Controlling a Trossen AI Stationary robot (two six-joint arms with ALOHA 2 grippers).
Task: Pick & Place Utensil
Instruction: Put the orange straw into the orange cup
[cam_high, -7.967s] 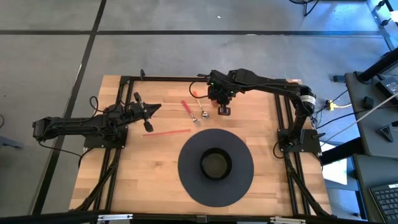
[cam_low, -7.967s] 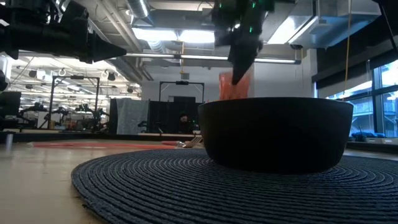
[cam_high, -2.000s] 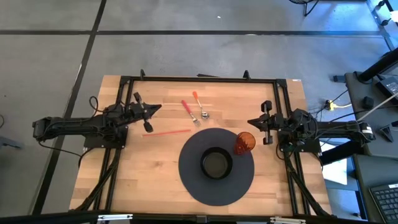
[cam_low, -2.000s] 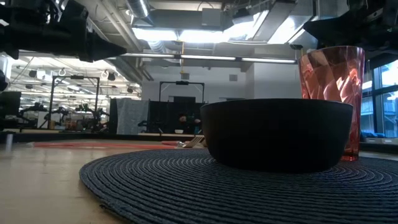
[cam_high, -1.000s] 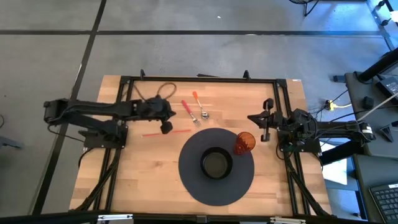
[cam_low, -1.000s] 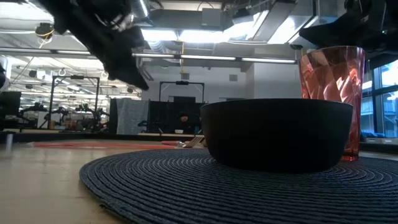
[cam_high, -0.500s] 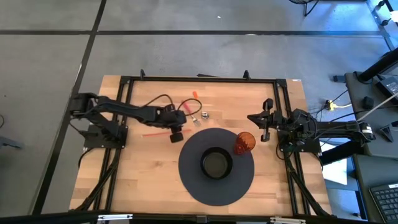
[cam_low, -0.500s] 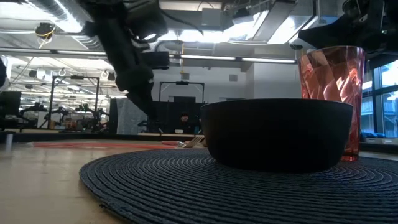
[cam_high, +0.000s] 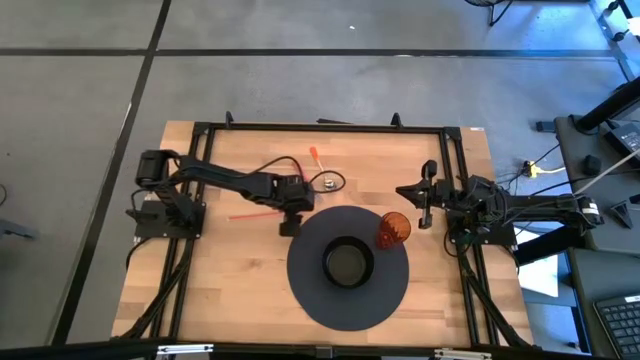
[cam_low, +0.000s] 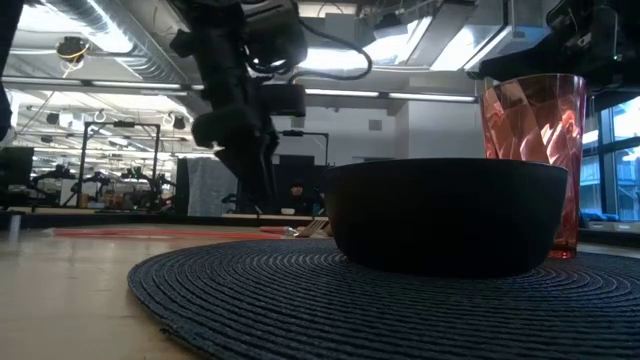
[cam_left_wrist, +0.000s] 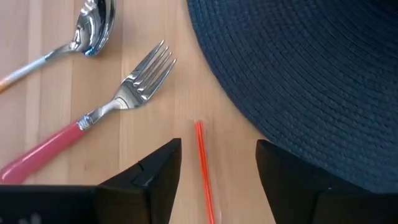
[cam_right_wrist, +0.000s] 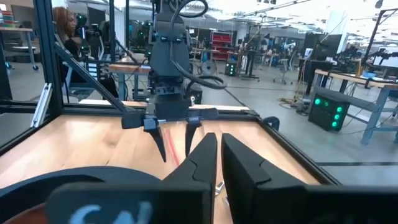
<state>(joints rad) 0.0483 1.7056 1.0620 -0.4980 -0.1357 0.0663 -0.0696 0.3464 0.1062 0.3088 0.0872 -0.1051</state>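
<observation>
A pink-handled fork (cam_left_wrist: 118, 102) and an orange-handled spoon (cam_left_wrist: 87, 31) lie flat on the wood beside the dark blue placemat (cam_left_wrist: 311, 74). A thin red stick (cam_left_wrist: 202, 162) lies next to them, its end near the mat's edge. My left gripper (cam_left_wrist: 217, 168) hovers open just above that end, one finger on either side of it and pointing down (cam_high: 290, 222). My right gripper (cam_high: 403, 190) waits shut at the table's right side, beside the orange cup (cam_high: 392, 229).
A black bowl (cam_high: 347, 263) sits in the middle of the round placemat (cam_high: 310, 290), with the orange cup (cam_low: 530, 150) on the mat's far right edge. A black frame (cam_high: 320, 127) borders the table. Bare wood lies left of and in front of the mat.
My left arm has swung out from the table's left side toward the right, over the fork and the red stick, and tipped its gripper downward. Its fingers have opened on the way. Utensils, stick and bowl have stayed in place, but the cup has moved onto the mat's right edge.
</observation>
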